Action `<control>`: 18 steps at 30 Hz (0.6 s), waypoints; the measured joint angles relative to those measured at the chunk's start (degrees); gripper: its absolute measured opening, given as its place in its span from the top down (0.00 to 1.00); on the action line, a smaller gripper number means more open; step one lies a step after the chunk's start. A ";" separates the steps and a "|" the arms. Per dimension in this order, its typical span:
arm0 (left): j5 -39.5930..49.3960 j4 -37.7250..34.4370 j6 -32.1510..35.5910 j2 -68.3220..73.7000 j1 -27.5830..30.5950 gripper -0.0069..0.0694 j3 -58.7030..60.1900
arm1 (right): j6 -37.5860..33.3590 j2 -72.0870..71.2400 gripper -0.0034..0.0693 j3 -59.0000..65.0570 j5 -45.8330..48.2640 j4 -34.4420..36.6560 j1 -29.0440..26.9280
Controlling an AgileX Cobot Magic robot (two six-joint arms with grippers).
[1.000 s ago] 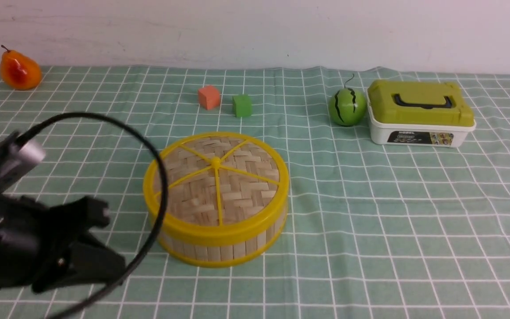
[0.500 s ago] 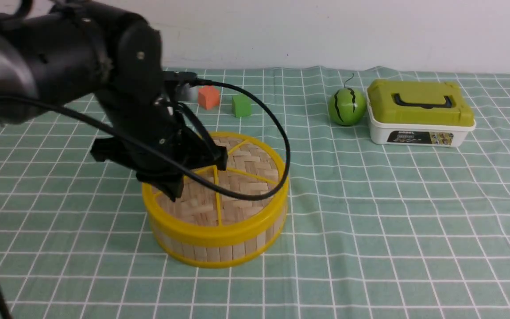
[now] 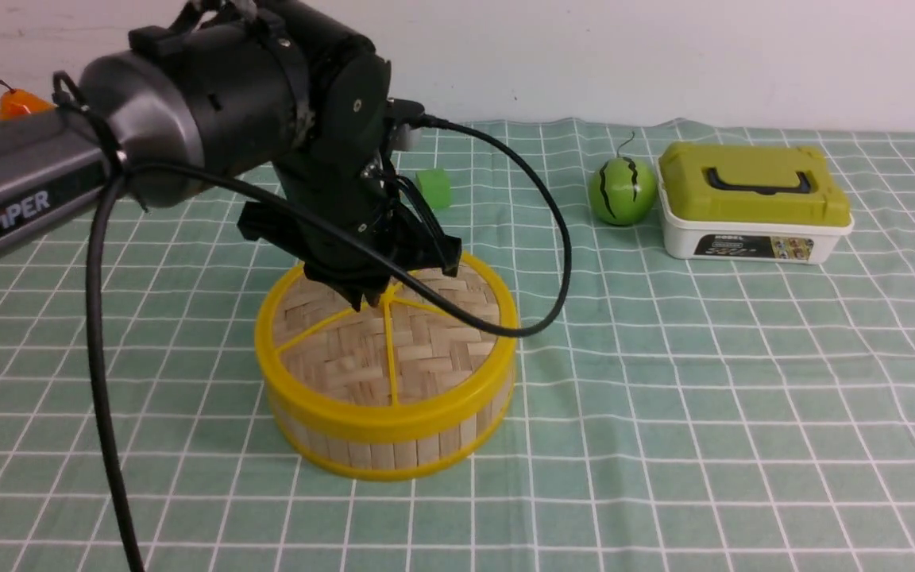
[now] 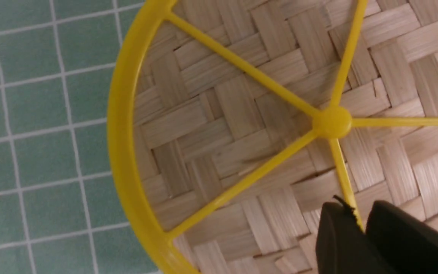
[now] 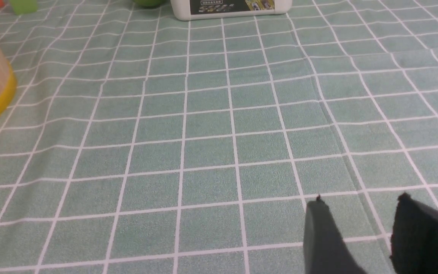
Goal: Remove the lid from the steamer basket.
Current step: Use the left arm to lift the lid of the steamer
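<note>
Lid (image 3: 394, 349) judged light and stiff-rimmed, its weave fragile — best lifted by knob (image 4: 332, 121) or spoke (image 4: 342, 179); left gripper (image 4: 359, 214) hovers opening over the lid near the knob.

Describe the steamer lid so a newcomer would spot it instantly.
Mid-table on the green checked cloth stands a round bamboo basket with yellow rims. The lid is its flat woven top with five yellow spokes, unlike the olive box lid with a black handle.
</note>
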 joint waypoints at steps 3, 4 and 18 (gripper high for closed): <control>-2.23 0.59 0.07 1.27 0.00 0.61 0.00 | 0.00 0.00 0.62 0.00 0.00 0.00 0.00; -3.06 1.23 0.14 1.69 0.00 0.58 0.00 | 0.00 0.00 0.62 0.00 0.00 0.00 0.00; -8.74 4.77 0.19 4.81 0.00 0.55 0.00 | 0.00 0.00 0.62 0.00 0.00 0.00 0.00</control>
